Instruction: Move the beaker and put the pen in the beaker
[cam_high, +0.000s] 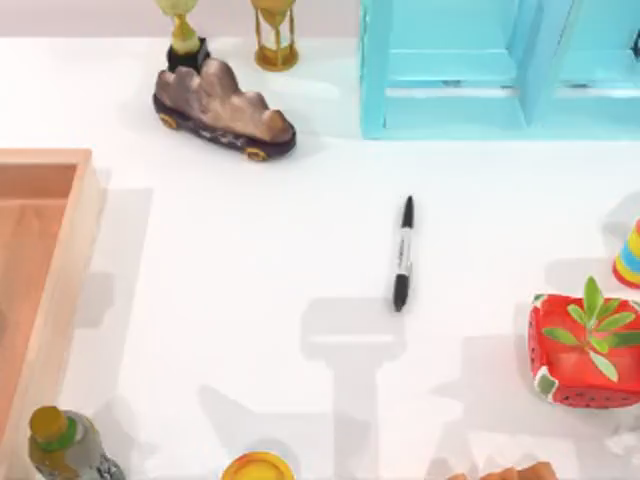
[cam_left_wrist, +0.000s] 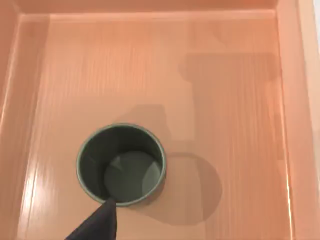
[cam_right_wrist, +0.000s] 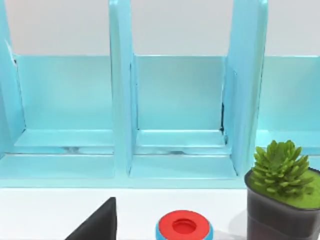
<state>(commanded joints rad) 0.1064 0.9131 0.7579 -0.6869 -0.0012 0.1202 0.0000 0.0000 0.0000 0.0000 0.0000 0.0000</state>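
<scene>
Beaker (cam_left_wrist: 121, 165) stands upright inside my wooden tray (cam_left_wrist: 240, 100), walls well apart; pen (cam_high: 402, 253) lies on open desk (cam_high: 220, 300). Finger spread I cannot tell.

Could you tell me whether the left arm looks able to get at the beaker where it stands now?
Probably yes. In the left wrist view the beaker stands upright on the wooden tray floor, directly below the camera, nothing over or beside it, and one dark finger is just at its rim.
</scene>
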